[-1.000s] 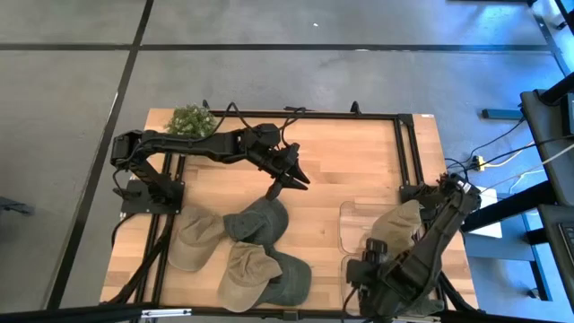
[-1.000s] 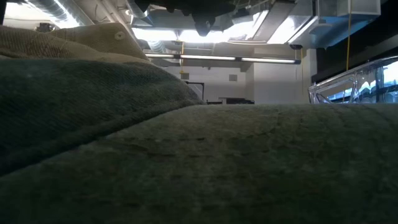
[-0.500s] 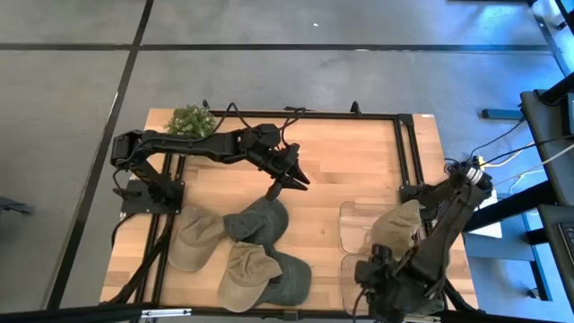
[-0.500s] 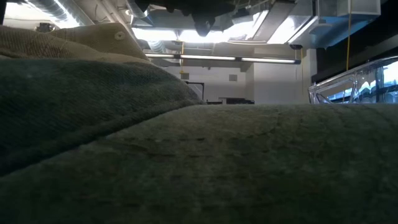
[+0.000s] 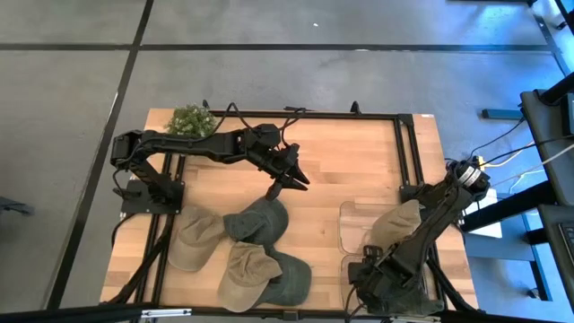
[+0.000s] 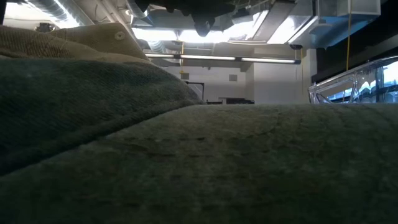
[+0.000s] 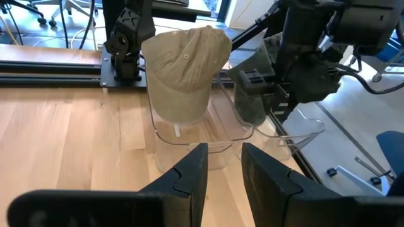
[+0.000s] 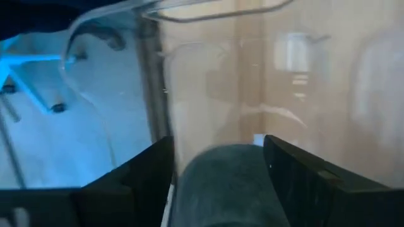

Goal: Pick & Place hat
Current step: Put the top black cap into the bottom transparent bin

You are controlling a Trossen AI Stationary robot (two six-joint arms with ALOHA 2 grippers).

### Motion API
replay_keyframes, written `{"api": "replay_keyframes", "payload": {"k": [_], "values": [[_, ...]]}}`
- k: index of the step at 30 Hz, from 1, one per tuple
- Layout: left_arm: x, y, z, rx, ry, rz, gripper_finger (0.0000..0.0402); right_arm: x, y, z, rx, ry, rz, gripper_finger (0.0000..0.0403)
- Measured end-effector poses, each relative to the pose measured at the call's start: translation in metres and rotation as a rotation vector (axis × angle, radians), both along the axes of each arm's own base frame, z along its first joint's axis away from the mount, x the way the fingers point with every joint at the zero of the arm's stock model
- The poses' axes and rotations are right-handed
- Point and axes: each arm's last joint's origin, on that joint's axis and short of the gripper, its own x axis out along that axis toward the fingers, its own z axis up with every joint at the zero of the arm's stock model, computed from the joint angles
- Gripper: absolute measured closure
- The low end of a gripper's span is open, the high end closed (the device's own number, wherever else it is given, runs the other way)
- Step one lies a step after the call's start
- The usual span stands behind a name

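Dark green cloth fills the space between the fingers of my right hand (image 8: 218,183), which grips a green hat (image 8: 221,189) low over the front clear bin (image 5: 359,269) at the bench's (image 5: 350,170) right front corner. Just behind it, a tan hat (image 5: 395,224) sits in the second clear bin (image 7: 189,135), plain in the left wrist view, where the hat (image 7: 183,69) rests inside the transparent walls. Four more hats lie in a cluster at the bench's front left: a tan one (image 5: 193,238), a dark green one (image 5: 256,220), another tan one (image 5: 244,274) and a dark green one (image 5: 291,278) beneath it. My left hand (image 5: 296,178) hangs above mid-bench, just behind that cluster, its fingers (image 7: 189,173) a narrow gap apart and holding nothing. A small green plant (image 5: 191,120) stands at the back left corner.
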Motion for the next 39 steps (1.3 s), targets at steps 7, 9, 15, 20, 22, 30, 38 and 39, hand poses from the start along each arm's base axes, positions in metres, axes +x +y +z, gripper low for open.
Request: {"api": "replay_keyframes", "payload": {"k": [7,9,15,20,22,30,38,39], "values": [[0.000,0.000,0.000,0.000,0.000,0.001,0.0311,-0.006,-0.003,-0.025,0.068,0.069,0.045,0.0157],[0.000,0.000,0.000,0.000,0.000,0.001,0.0310,-0.008,-0.004,-0.033,0.084,0.091,0.053,0.0157],[0.000,0.000,0.000,0.001,0.000,0.004,0.0310,-0.018,-0.012,-0.050,0.060,0.184,0.054,0.0157],[0.000,0.001,0.000,0.004,-0.001,0.003,0.0310,-0.030,-0.024,-0.052,-0.053,0.346,-0.032,0.0157],[0.000,0.001,0.000,0.018,-0.007,-0.002,0.0308,-0.033,-0.027,-0.046,-0.096,0.397,-0.067,0.0157],[0.000,0.001,0.000,0.040,-0.016,-0.009,0.0311,-0.026,-0.022,-0.019,-0.137,0.378,-0.150,0.0157],[-0.002,0.005,0.001,0.041,-0.013,0.002,0.0310,-0.017,-0.020,0.029,-0.243,0.210,-0.212,0.0157],[-0.003,0.006,0.002,0.036,-0.009,0.008,0.0311,-0.016,-0.021,0.038,-0.260,0.188,-0.222,0.0157]]}}
